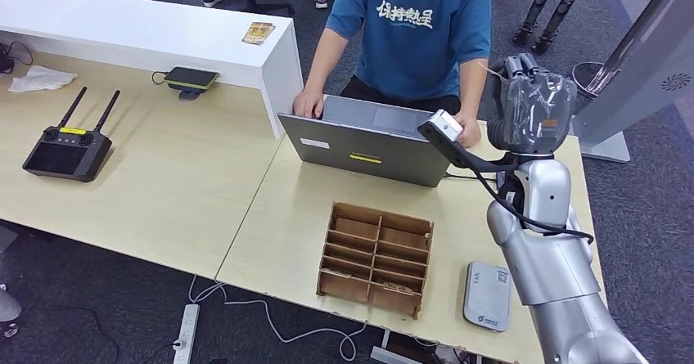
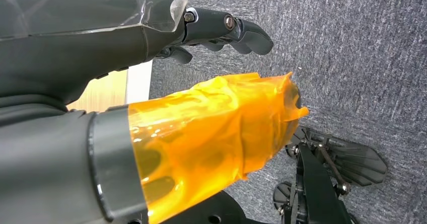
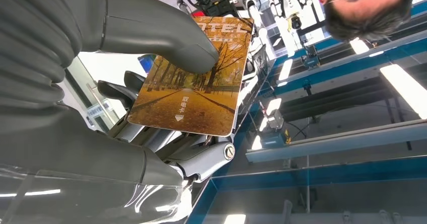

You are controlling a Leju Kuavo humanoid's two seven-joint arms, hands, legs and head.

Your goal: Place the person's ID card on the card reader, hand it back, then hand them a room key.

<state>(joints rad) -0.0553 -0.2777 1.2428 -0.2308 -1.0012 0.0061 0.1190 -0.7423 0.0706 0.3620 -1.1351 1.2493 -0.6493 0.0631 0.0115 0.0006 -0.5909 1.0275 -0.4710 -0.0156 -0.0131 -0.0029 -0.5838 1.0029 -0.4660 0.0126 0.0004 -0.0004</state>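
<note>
The right hand [image 3: 151, 108] pinches the room key [image 3: 194, 78] between thumb and fingers, raised beside the laptop [image 1: 368, 139] toward the person [image 1: 413, 29]. The thumb covers just one upper patch of the card, so it could swivel or drop to the desk [image 1: 278, 241] if the hand loosens before the person takes it. The key shows an autumn avenue, "OTEL" and small Chinese characters above an arrow. The left hand [image 2: 211, 30] hangs over carpet, fingers extended, holding nothing. Farther off, white Chinese characters cross the person's blue shirt.
</note>
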